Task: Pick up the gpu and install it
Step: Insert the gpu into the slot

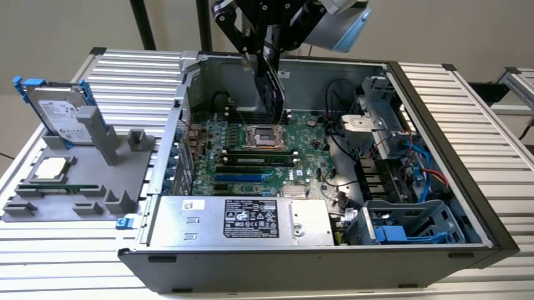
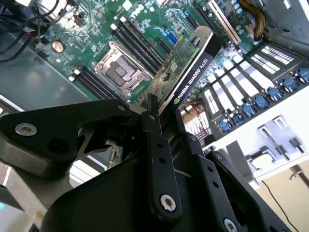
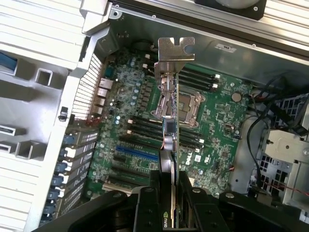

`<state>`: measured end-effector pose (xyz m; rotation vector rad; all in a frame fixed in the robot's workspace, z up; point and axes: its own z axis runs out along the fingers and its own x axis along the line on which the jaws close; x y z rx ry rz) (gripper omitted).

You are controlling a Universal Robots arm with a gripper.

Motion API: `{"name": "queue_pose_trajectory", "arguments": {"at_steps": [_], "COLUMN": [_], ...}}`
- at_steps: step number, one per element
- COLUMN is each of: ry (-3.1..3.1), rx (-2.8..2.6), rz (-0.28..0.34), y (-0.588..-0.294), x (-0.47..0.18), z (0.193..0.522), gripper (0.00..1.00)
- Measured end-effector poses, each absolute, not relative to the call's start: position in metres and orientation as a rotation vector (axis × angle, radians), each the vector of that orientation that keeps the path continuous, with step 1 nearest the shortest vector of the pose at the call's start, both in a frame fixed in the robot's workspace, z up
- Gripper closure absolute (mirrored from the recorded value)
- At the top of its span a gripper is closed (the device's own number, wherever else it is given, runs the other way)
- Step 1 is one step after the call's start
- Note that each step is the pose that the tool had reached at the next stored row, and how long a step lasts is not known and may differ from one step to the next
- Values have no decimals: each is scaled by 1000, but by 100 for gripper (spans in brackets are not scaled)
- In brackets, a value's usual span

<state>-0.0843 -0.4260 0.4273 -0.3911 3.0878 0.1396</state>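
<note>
1. Well, in the exterior view the gripper [image 1: 262,59] hangs at the top over the open computer case [image 1: 467,156], its fingers clamped on the gpu [image 1: 274,94]. The card hangs upright and edge-on below the fingers, above the motherboard [image 1: 250,162]. Whether its lower edge touches the board I cannot tell. Well apart, on the exterior view's left, a hard drive [image 1: 60,112] stands in a grey holder [image 1: 50,209].

2. In the second wrist view the gripper [image 2: 159,113] sits in the foreground, with its black fingers [image 2: 154,135] pressed against the near end of the gpu [image 2: 186,67]. The card stretches away from them over the motherboard [image 2: 159,14], its green face on one side and its black cooler on the other, and it passes just beside the processor socket [image 2: 118,70].

3. In the first wrist view the gripper [image 3: 171,179] pinches the gpu [image 3: 171,130] from both sides. The card appears as a thin strip running straight out from between the fingers across the motherboard [image 3: 217,116]. At its far end is the silver bracket [image 3: 176,50], near the case wall.
</note>
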Motion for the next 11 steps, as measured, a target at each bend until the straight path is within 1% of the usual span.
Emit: {"name": "queue_pose_trajectory", "arguments": {"at_steps": [11], "ry": [3083], "rx": [-440], "rz": [140], "y": [-426], "x": [-84], "z": [427], "gripper": [100]}}
